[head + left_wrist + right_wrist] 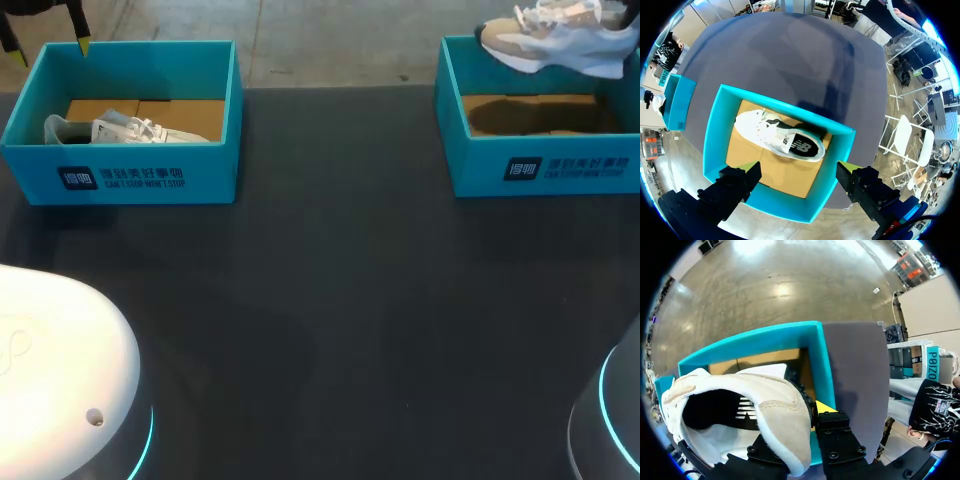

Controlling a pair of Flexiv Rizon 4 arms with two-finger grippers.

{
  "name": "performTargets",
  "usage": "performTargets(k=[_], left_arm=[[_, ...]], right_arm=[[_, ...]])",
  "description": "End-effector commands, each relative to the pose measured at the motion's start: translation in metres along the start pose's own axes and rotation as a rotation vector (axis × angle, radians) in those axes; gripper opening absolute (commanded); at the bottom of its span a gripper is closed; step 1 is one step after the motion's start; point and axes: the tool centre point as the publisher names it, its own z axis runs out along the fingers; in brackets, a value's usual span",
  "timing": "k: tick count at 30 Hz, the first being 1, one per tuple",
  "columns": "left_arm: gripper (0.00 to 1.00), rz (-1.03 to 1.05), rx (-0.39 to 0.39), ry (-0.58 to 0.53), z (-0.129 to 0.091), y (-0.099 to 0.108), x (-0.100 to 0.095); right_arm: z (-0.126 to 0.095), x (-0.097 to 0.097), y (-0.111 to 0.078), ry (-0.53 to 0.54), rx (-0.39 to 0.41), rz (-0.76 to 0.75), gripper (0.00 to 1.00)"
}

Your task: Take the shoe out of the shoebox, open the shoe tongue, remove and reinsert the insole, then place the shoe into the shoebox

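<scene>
Right pincer [800, 432] holds the beige shoe [560, 45] lifted above the right shoebox [480, 170], left pincer [797, 180] hangs wide over the white shoe [782, 137] boxed at left; tongue, insole and return judged outstanding.

Robot lab — white arm base [60, 380] at dark table [340, 330].

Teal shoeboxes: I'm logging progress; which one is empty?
The teal cardboard shoebox at right: bare brown floor, its white-and-beige sneaker held above it. The left teal shoebox holds a white sneaker.
</scene>
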Motion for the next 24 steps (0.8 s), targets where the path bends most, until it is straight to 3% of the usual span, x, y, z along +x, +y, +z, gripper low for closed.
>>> performTargets(k=[1, 12, 24], left_arm=[[1.00, 0.001, 0.000, 0.002, -0.001, 0.000, 0.001], [1.00, 0.001, 0.000, 0.002, -0.001, 0.000, 0.001], [1.00, 0.001, 0.000, 0.002, -0.001, 0.000, 0.001]], right_arm=[[-0.033, -0.001, -0.013, -0.005, -0.009, 0.006, 0.00], [-0.079, -0.001, -0.017, -0.029, -0.023, -0.026, 0.00], [-0.079, -0.001, -0.017, -0.029, -0.023, -0.026, 0.00]])
